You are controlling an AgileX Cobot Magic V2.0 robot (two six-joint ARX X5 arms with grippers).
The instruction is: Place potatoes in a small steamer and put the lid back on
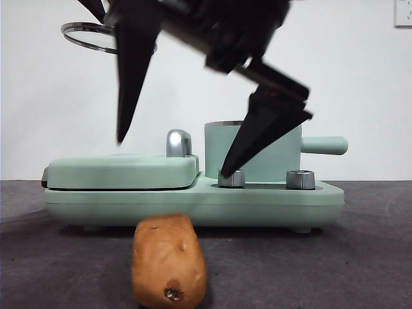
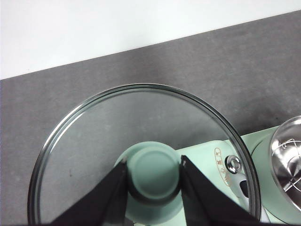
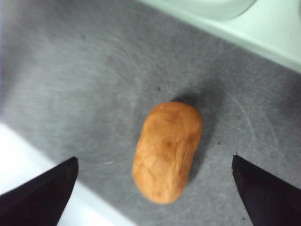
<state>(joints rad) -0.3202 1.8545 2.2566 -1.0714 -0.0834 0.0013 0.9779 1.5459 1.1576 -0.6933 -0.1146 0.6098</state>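
Note:
The orange-brown potato [image 1: 168, 261] [image 3: 168, 150] lies on the dark mat in front of the appliance, its pitted end toward the front camera. My right gripper [image 1: 171, 158] [image 3: 154, 157] hangs above it, open wide, touching nothing. The small steamer [image 1: 257, 151] [image 2: 288, 160] stands uncovered on the appliance's right side, its side handle [image 1: 325, 145] pointing right. High at the left, the glass lid [image 1: 87, 35] [image 2: 141, 141] is held in the air. My left gripper [image 2: 154, 161] is shut on the lid's mint-green knob [image 2: 154, 172].
A mint-green appliance base [image 1: 193, 206] carries a flat griddle cover [image 1: 122, 170] with a chrome handle [image 1: 178, 143] and two steel dials [image 1: 232, 178] [image 1: 300, 179]. A white wall stands behind the table.

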